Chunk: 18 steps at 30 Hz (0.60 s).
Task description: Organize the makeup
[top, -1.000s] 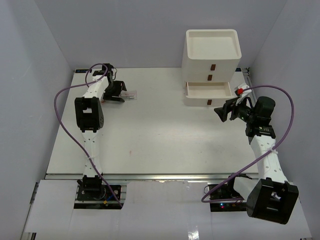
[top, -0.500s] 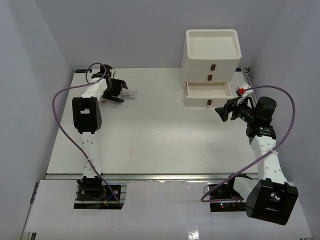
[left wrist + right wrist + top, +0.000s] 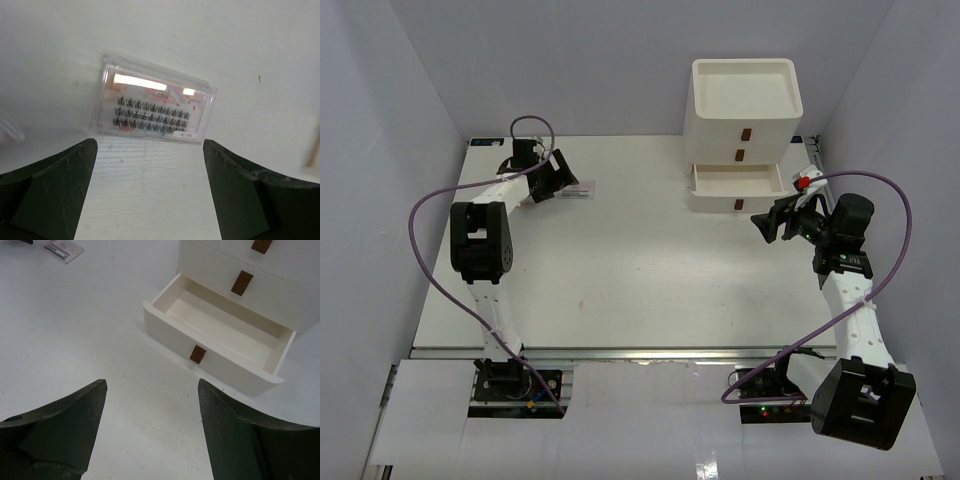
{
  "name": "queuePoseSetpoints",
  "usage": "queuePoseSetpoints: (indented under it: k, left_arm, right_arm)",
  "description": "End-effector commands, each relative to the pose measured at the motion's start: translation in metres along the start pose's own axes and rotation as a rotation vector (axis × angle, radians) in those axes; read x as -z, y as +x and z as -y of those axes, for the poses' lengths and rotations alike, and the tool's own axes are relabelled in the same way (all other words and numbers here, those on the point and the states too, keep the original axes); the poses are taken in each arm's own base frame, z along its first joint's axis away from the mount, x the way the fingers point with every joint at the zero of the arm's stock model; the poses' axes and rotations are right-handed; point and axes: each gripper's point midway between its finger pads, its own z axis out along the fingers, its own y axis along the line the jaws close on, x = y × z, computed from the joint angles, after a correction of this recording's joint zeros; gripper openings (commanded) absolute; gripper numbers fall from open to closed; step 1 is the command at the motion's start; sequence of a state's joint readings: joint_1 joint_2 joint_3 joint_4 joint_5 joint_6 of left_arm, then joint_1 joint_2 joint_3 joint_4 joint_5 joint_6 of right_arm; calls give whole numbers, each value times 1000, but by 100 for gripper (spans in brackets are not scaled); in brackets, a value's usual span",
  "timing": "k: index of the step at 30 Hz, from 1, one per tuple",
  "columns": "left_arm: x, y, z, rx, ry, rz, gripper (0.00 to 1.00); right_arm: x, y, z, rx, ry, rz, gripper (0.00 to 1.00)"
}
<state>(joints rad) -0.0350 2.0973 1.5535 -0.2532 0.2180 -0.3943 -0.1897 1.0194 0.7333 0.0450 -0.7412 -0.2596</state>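
You had the left claw (image 3: pixel 560 182) out at the far left of the table (image 3: pixel 640 280), its jaws spread wide with nothing between them. Its wrist camera looked down past both dark fingers (image 3: pixel 50 185) onto the eyelash packet (image 3: pixel 155 106), a flat clear case with rows of black lashes over a pinkish card. The packet lay flat on the table just beyond the fingertips, slightly askew and not touched by either finger. From above, the same packet (image 3: pixel 582 190) sat just to the right of that claw, near the back edge of the table. A sliver of another clear item (image 3: pixel 7 131) showed at the left border of the wrist view; what it was could not be told.

Your right claw (image 3: pixel 767 225) hung on the right side, jaws wide and empty, facing the white drawer unit (image 3: pixel 745 100). The bottom drawer (image 3: pixel 210 357) stood pulled out, just ahead of the fingers (image 3: pixel 60 435).
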Motion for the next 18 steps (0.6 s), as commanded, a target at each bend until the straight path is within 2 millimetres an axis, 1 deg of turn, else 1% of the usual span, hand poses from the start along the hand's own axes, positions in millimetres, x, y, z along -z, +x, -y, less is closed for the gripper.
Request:
queuePoseSetpoints:
  k: [1,2,5,6,9,13,15,16,18]
  left_arm:
    - [29,-47,46,-620,117,241,98]
    - [27,-44,50,-719,134,247,98]
    - [19,-38,55,-885,183,239,98]
    - [17,-39,57,-958,197,247,98]
    - [8,-41,54,-1083,193,252,98]
    - [-6,-46,44,-1290,160,255,98]
    - [-17,-39,38,-1345,170,226,98]
    - [-19,-42,39,-1363,179,233,98]
    - [-23,-40,41,-1388,227,220,97]
  right_arm:
    - [2,-11,-2,28,-8,44,80]
    - [2,-11,-1,26,-7,44,80]
    - [1,-10,-2,25,-10,44,80]
    - [1,-9,-1,23,-8,42,80]
    - [1,-9,0,22,-8,42,80]
    - [2,-7,2,13,-1,39,80]
    - [2,-5,3,8,0,38,80]
    - [2,-5,4,3,3,38,80]
    - [2,-4,5,0,4,38,80]
